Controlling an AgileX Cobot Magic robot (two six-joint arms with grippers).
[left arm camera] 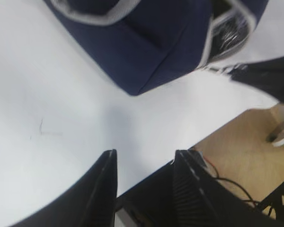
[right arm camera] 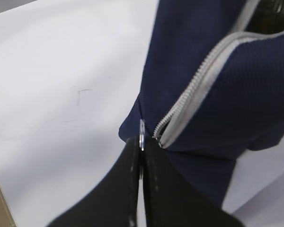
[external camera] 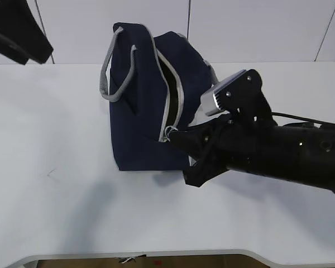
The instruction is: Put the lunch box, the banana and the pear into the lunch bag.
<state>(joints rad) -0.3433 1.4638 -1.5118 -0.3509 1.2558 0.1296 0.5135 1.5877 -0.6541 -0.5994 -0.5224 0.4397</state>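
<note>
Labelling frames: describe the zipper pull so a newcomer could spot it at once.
On the white table stands one navy lunch bag. Follow its grey zipper down to the lower end. There sits the small metal ring pull, pinched in the right gripper, the only shiny bit.

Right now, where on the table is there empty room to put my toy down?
There is lots of bare white table left of the lunch bag, and along the front edge below it. It is crowded on the right, where the right gripper pinches the zipper's ring pull and its arm lies over the table.
</note>
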